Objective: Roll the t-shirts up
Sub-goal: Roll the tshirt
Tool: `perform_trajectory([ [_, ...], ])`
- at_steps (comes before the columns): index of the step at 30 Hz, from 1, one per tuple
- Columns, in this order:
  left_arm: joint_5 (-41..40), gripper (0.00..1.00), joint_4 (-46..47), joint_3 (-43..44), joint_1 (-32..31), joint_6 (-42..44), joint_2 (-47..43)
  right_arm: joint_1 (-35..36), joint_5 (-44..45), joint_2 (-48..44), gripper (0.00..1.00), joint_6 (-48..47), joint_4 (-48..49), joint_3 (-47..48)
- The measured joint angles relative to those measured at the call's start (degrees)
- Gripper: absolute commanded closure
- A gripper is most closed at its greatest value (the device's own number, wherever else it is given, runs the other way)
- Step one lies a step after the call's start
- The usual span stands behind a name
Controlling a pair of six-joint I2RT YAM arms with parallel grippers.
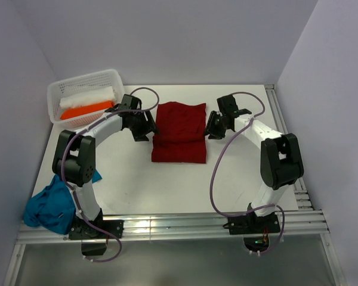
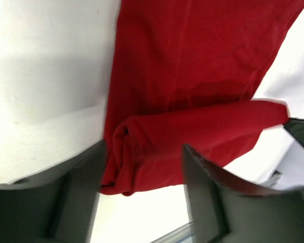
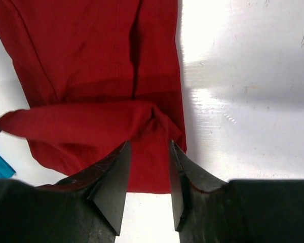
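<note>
A dark red t-shirt lies as a long folded strip in the middle of the table, with a thick fold turned over across it. My left gripper stands open at the fold's left end, the cloth lying between and below its fingers. At the fold's right end my right gripper is open as well, the fingers straddling the shirt's edge. A teal-blue t-shirt sits in a heap at the near left. An orange roll and a white roll lie in the basket.
The white perforated basket stands at the far left corner. Aluminium rails run along the table's right side and front edge. Walls close in on the left, back and right.
</note>
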Motion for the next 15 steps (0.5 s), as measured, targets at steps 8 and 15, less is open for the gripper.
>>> perform_trajectory([
  [8, -3.0, 0.07, -0.6, 1.5, 0.2, 0.2, -1.0, 0.0, -0.4, -2.1, 0.59, -0.2, 1.2, -0.1],
  [15, -2.7, 0.12, 3.5, -1.5, -0.1, 1.0, -9.9, 0.1, -3.8, -9.6, 0.61, -0.3, 7.3, -4.6],
])
